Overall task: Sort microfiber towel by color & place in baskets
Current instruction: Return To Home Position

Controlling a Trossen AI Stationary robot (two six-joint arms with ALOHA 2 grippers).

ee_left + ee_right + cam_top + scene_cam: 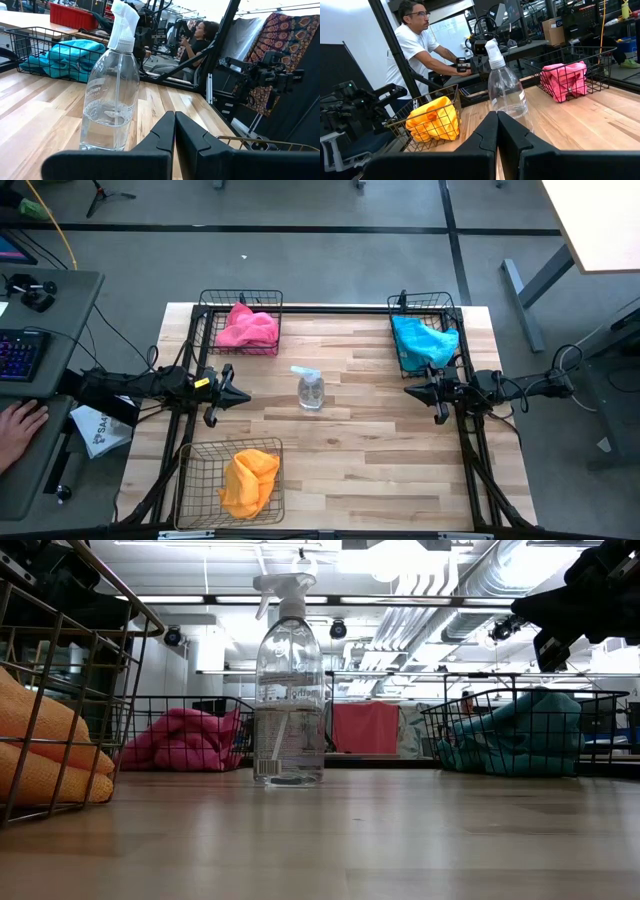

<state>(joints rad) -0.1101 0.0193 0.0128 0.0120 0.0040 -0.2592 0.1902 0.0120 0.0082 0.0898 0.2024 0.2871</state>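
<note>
Dark left gripper (240,394) and dark right gripper (414,391) both pinched closed, empty, flanking the clear plastic spray bottle (311,390); an inward swing while homing could topple it.

Closed fingers (487,135) before spray bottle (506,92), orange towel (432,120), pink towel (565,80)

High view looks straight down; low view skims the tabletop (320,840) from 6 o'clock; wrist views face inward from 9 and 3; all share the spray bottle (311,388)
</note>
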